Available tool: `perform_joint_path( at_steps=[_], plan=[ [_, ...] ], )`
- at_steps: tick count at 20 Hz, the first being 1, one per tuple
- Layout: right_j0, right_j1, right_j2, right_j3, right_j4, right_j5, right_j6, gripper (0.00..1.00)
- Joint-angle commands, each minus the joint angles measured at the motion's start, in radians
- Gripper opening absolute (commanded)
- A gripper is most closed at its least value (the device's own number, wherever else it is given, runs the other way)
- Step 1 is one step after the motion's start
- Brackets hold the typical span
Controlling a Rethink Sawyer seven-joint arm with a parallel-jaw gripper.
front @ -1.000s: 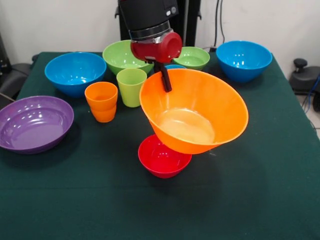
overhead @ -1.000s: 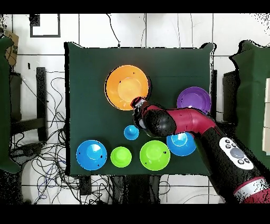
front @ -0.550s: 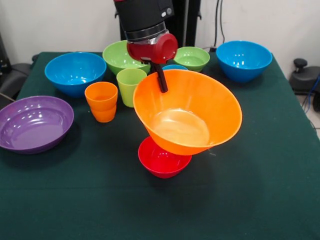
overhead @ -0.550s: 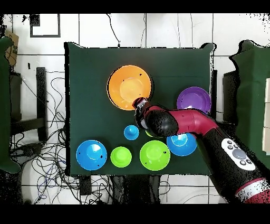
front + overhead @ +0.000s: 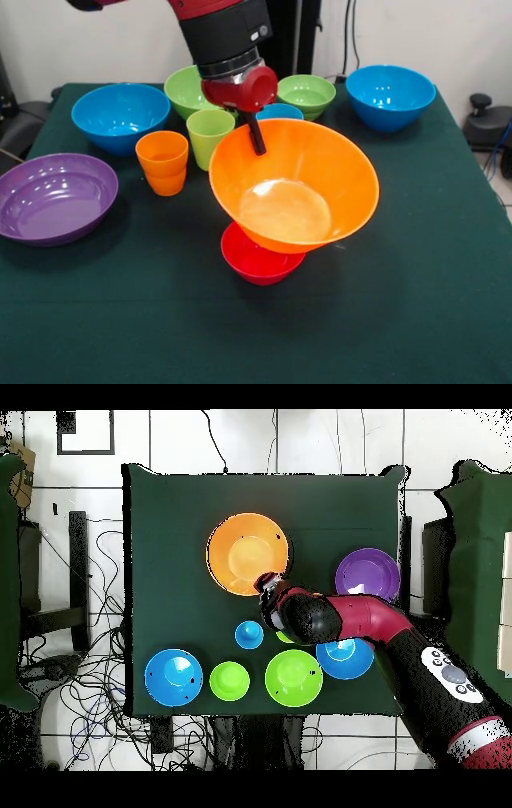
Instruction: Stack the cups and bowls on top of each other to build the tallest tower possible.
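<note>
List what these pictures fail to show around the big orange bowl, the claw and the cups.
- Red bowl: front view shows only its near half, under the tilted orange bowl; overhead, that bowl hides it entirely.
- Claw: one dark finger shows at the orange bowl's rim in front; any second finger is behind the wall.
- Orange cup and green cup: overhead, the arm covers them.

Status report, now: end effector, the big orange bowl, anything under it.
End effector shut on orange bowl's far rim. Bowl lifted, tilted toward camera. Red bowl directly beneath, partly covered. Orange cup and green cup stand beside.
</note>
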Motion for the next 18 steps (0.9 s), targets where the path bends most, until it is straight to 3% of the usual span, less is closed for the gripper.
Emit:
perform_joint_path(
  at_steps=[1,18],
  plan=[
    [-0.004,0.105,0.002,-0.094,-0.048,-0.029,-0.119,0.0],
    [-0.031,0.142,0.033,-0.152,-0.039,0.028,-0.163,0.0]
  ],
)
